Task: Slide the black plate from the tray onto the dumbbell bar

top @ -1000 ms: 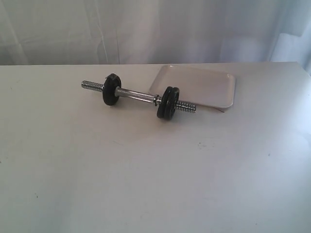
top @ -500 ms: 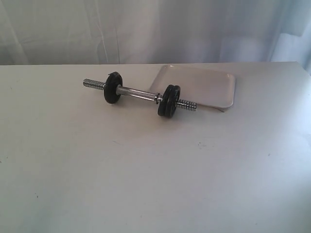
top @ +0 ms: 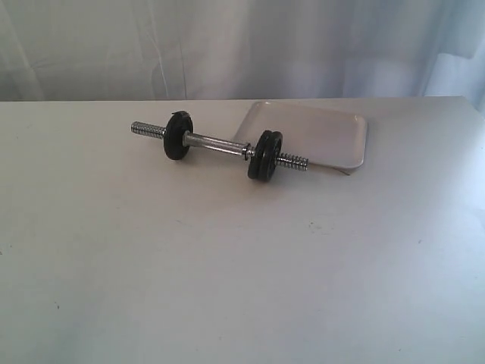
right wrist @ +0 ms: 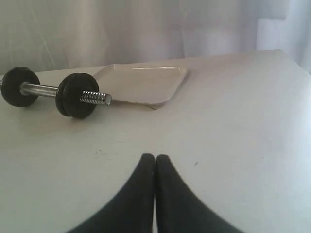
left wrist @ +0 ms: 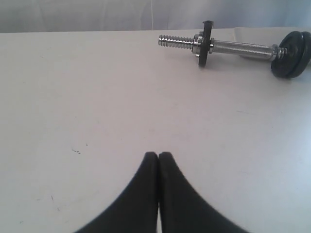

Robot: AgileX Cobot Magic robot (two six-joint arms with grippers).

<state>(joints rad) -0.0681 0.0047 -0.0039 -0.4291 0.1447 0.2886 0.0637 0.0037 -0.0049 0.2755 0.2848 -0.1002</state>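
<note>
The chrome dumbbell bar (top: 216,144) lies on the table in front of the white tray (top: 326,133), its right threaded end over the tray's near rim. One black plate (top: 177,136) sits on the bar near its left end. Two more stand together (top: 265,155) near its right end. No disc shows inside the tray. My left gripper (left wrist: 158,155) is shut and holds nothing, well above the table, well short of the bar (left wrist: 240,47). My right gripper (right wrist: 155,158) is also shut and holds nothing, short of the paired plates (right wrist: 75,94) and the tray (right wrist: 146,82). Neither gripper shows in the exterior view.
The pale table (top: 227,265) runs wide in front of the dumbbell. A white curtain (top: 227,45) hangs behind the table's far edge. The table's right edge (top: 474,114) lies beyond the tray.
The dumbbell has shifted slightly right and back toward the tray.
</note>
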